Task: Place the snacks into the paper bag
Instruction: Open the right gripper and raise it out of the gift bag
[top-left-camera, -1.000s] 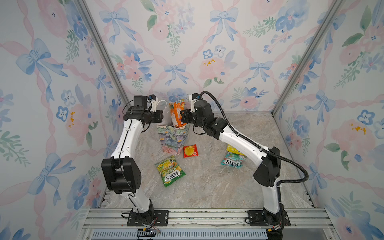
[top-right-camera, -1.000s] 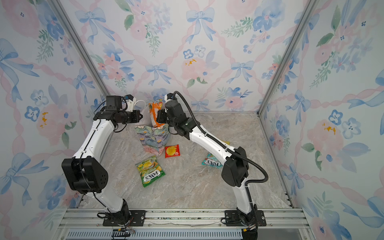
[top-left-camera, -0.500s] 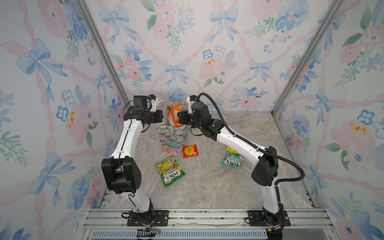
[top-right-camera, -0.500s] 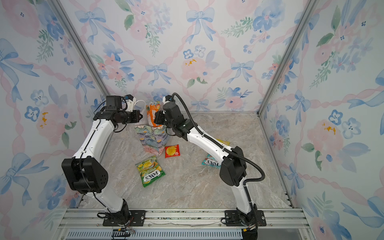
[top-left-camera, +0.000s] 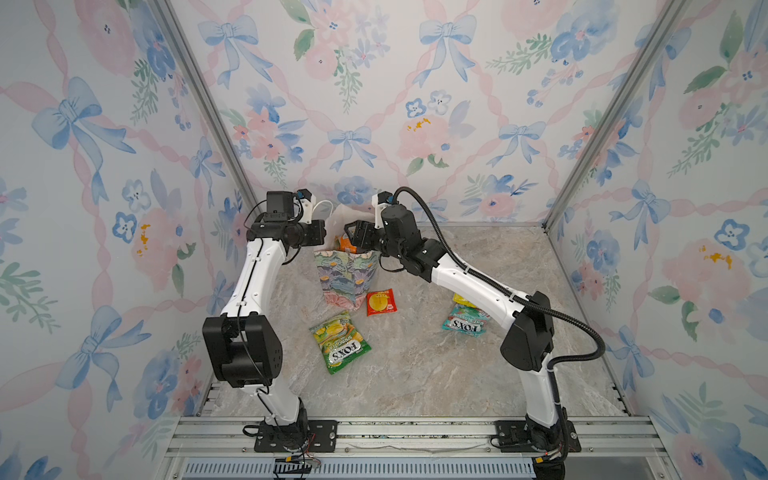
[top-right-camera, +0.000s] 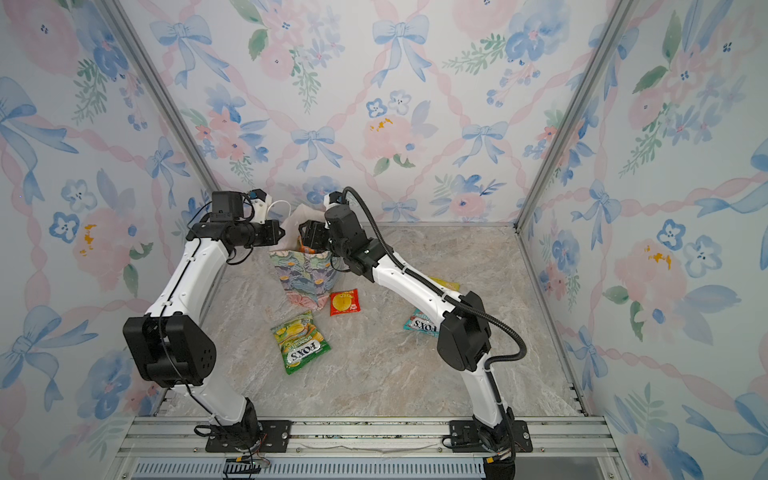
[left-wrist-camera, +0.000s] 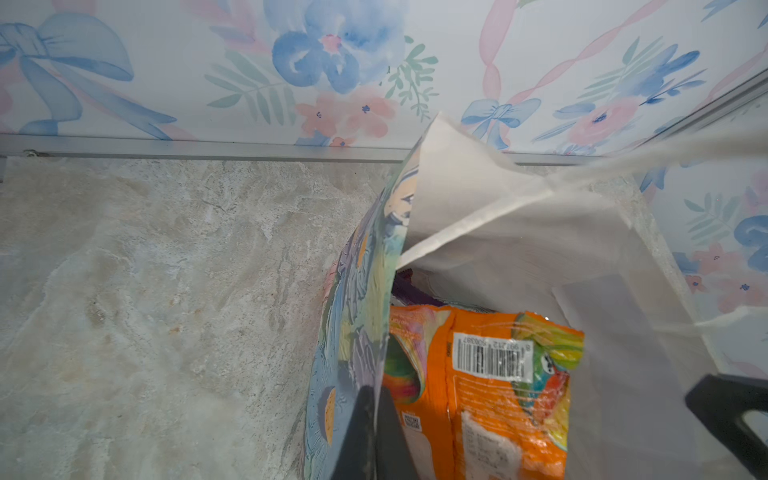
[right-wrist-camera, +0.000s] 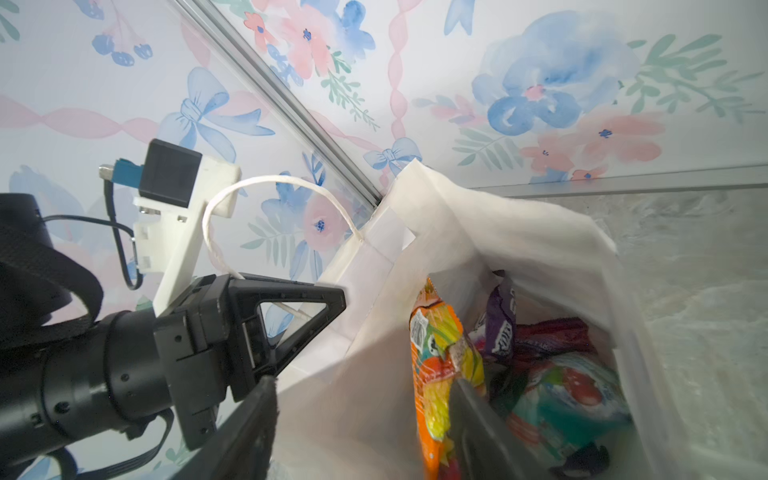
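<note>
The flowered paper bag (top-left-camera: 347, 276) (top-right-camera: 305, 274) stands upright at the back of the table. My left gripper (left-wrist-camera: 374, 432) (top-left-camera: 320, 232) is shut on the bag's rim, holding its mouth open. My right gripper (right-wrist-camera: 361, 415) (top-left-camera: 353, 235) hangs open over the mouth. An orange packet (right-wrist-camera: 436, 374) (left-wrist-camera: 490, 395) stands on edge inside the bag, leaning on one right finger. A purple packet (right-wrist-camera: 500, 324) and a teal and red one (right-wrist-camera: 569, 395) lie deeper in. On the table lie a green FOX'S bag (top-left-camera: 340, 343), a small red packet (top-left-camera: 380, 302), a teal FOX'S bag (top-left-camera: 461, 322) and a yellow bag (top-left-camera: 463, 300).
The bag's white cord handle (right-wrist-camera: 270, 195) loops up beside the left wrist camera mount. The back wall stands close behind the bag. The right arm's forearm (top-left-camera: 469, 278) passes above the yellow and teal bags. A metal rail (top-left-camera: 382, 432) runs along the table's front edge.
My right gripper has opened and let go of the orange packet, which has sunk from above the rim into the bag. The left gripper keeps its hold on the rim.
</note>
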